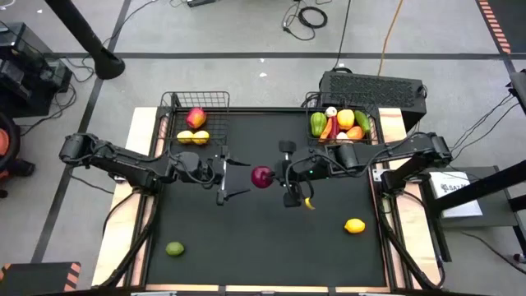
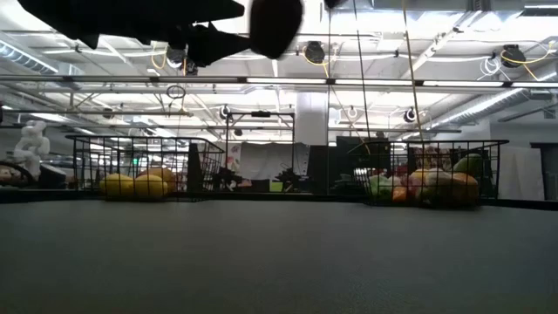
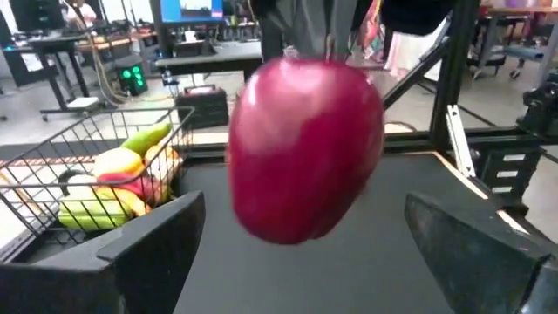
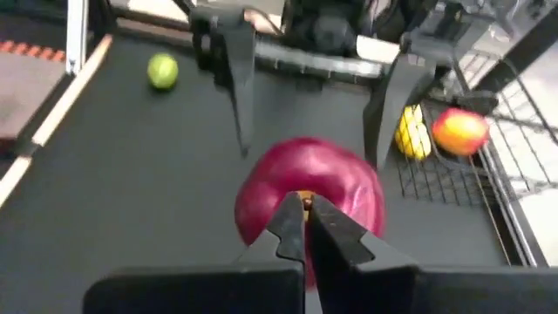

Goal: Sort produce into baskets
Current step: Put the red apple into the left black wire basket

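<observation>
A dark red apple (image 1: 261, 177) hangs in the air over the middle of the black table, held by my right gripper (image 1: 276, 177), which is shut on it and reaches in from the right. My left gripper (image 1: 238, 178) is open and comes from the left. Its two fingers (image 3: 148, 253) stand on either side of the apple (image 3: 305, 148) without touching it. The left wire basket (image 1: 215, 100) holds lemons and a red-yellow fruit. The right wire basket (image 1: 371, 131) holds green peppers, a carrot and other produce. A lime (image 1: 174, 248) and a lemon (image 1: 354, 225) lie on the table. My right gripper pinches the apple at its stem end (image 4: 303, 199) between its two fingertips. The fingers lie about level and come from the table's right side. The apple (image 2: 275, 22) hangs clear of the table.
A small yellow piece (image 1: 309, 202) lies on the table just under my right gripper. A black perforated box (image 1: 374, 89) stands behind the right basket. The lime lies at the near left and the lemon at the near right.
</observation>
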You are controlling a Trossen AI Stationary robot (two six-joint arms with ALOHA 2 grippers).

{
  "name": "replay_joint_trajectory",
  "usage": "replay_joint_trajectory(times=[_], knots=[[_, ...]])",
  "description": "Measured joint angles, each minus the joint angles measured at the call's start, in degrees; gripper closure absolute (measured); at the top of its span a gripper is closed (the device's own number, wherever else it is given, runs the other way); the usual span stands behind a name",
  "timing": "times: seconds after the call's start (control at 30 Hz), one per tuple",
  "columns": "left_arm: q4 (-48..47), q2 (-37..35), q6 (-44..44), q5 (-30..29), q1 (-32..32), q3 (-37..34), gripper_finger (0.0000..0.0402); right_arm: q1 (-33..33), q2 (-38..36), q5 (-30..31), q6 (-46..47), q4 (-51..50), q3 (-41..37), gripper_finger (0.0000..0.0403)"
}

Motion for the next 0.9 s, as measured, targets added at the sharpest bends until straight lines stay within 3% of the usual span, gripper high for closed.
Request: replay_joint_trajectory(times=[0.2,0.73,0.9], knots=[[2.06,3.22,2.55,-4.48,0.07,0.96,0.0002,-1.19,0.92,-0.79,-0.82,1.71,0.00,0.0402],[2.27,8.25,6.60,-5.62,-0.13,5.39,0.0002,-1.26,1.00,-0.81,-1.04,1.97,0.00,0.0402],[2.11,8.22,7.63,-5.62,-0.13,5.66,0.0023,-1.26,1.00,-0.77,-1.04,1.93,0.00,0.0403]])
